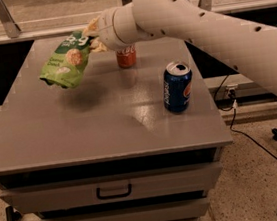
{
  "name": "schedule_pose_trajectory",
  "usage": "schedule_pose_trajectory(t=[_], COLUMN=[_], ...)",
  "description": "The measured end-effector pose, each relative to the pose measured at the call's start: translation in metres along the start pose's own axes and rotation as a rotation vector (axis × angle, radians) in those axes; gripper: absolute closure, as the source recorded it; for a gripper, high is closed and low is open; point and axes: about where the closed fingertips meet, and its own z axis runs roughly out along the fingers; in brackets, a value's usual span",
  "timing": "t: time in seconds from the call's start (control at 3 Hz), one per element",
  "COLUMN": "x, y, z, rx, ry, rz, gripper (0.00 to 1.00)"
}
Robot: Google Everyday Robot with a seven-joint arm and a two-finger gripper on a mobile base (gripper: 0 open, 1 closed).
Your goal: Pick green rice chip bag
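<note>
Bag [67, 61], light green, hangs in the upper left of the frame, clear of the table [106, 136], and its shadow lies on the grey top just below it. It has white writing near its upper end, which I cannot read, and pictures of round pale rice cakes.

The gripper [93, 35] is at the upper centre-left, at the end of the white arm [193, 25] that comes in from the right edge. It is clenched on the upper right end of the bag, and the bag droops down to the left from it.

The blue can [177, 87] stands upright right of centre. It carries a round red, white and blue Pepsi logo and white letters running vertically. Whether anything is in it I cannot tell. The red can [126, 57] stands farther back, partly hidden under the arm, with white marks that are not readable.

Under the table top, a drawer [63, 195] with a dark handle [114, 191] is closed.
</note>
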Motion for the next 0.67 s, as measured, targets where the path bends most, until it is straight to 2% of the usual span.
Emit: schedule_pose_trajectory(t=[0.33, 0.67], x=[-0.011, -0.02], y=[-0.024, -0.043], z=[-0.013, -0.021], rx=[0.058, 0.095], ry=[-0.016, -0.034], rz=[-0.035, -0.074], gripper=[1.0, 1.0])
